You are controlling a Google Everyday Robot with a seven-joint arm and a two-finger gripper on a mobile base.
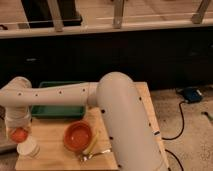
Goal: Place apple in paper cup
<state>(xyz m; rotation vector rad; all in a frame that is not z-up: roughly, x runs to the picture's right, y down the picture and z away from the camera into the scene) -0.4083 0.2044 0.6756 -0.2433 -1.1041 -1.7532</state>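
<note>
The small orange-red apple [19, 134] hangs at the left edge of the wooden table [55, 155], held in my gripper [18, 129], which points down from the end of the white arm. The gripper is shut on the apple. Just below and to the right of the apple stands the white paper cup [27, 148], near the table's front left corner. The apple is beside and slightly above the cup's rim, not inside it.
A wide orange bowl [79, 136] sits right of the cup. A yellow object [92, 146] and a metal utensil [96, 155] lie by the bowl. A green tray [57, 109] is behind, under the arm. A dark wall runs along the back.
</note>
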